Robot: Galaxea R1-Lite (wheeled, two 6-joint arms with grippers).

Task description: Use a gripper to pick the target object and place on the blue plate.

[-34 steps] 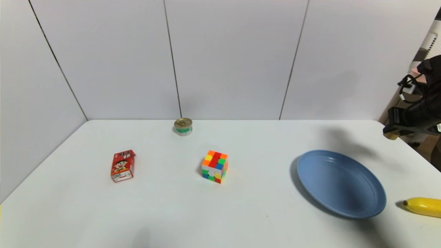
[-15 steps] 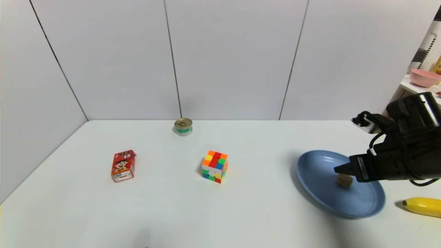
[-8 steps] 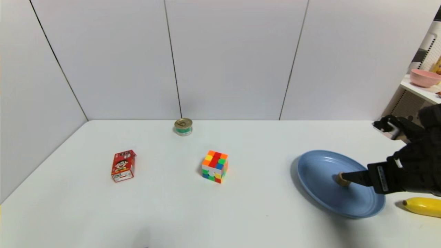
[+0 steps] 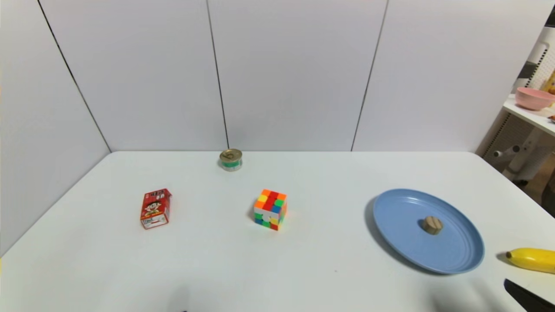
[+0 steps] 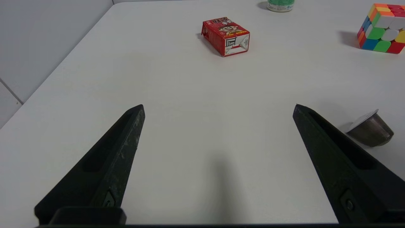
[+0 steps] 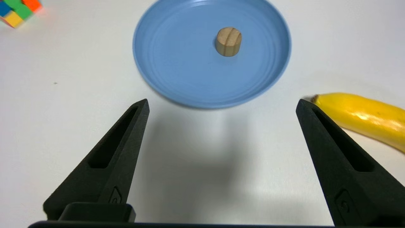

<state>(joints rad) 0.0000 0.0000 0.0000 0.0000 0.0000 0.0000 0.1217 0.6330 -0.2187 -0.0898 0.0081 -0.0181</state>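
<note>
**Wooden disc on plate; both grippers open and clear**

Nearest the robot, the right gripper (image 6: 221,106) hangs above the bare white table (image 4: 269,268) on the near side of the plate. Its two narrow black fingers (image 6: 114,164) are spread wide with nothing between them. In the head view only a black sliver shows at the lower right corner (image 4: 527,297), most likely part of this arm, though too little is visible to be sure.

The left gripper (image 5: 218,107) is parked low over the near left part of the table, its fingers (image 5: 110,161) likewise wide apart and empty. A small dark tapered capsule with a foil lid (image 5: 370,129) lies on its side on the table beside it.

A yellow banana (image 4: 531,259) lies at the table's right edge, just beside the plate's near right rim and not touching it.

The large round matte blue plate (image 4: 399,242) sits on the right half of the table. The small tan wooden disc with a groove across its top face (image 4: 432,225) rests flat near the plate's centre, free of both grippers.

Mid-table stands a multicoloured puzzle cube (image 4: 270,209). To its left lies a red drink carton with a cartoon face (image 4: 154,208).

At the far edge, near the wall, stands a short gold-lidded tin with a green band (image 4: 230,159). Beyond the table's right corner a pink bowl (image 4: 534,97) sits on a white shelf.
</note>
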